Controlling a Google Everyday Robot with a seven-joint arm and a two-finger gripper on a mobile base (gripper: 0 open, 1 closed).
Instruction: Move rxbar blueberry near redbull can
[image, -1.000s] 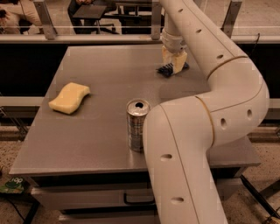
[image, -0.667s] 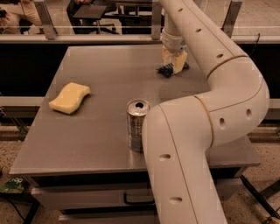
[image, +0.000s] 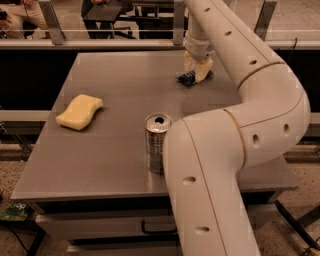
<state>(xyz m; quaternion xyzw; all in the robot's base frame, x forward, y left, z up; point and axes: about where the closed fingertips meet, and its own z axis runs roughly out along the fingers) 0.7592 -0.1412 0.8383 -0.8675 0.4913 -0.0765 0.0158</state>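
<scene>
Reaching across the grey surface (image: 115, 165), the white arm (image: 250, 115) bends back over the far side and puts its claw (image: 198, 70) down at the rxbar blueberry (image: 187, 78). The pale fingers (image: 202, 71) stand on the dark bar, and the left end of the bar and a bit of its right end come out from under them. The fingers are pressed together on the bar. The bar lies flat on the surface, directly below the claw.

The redbull can (image: 157, 143) stands upright well apart from the claw, toward the near edge and a little to the left, with its pull-tab top visible. It is just beside the lower part of the arm, which hides its right side. The yellow sponge (image: 79, 111) lies far to the left of the claw, between the far and near edges, apart from both the can and the bar.
</scene>
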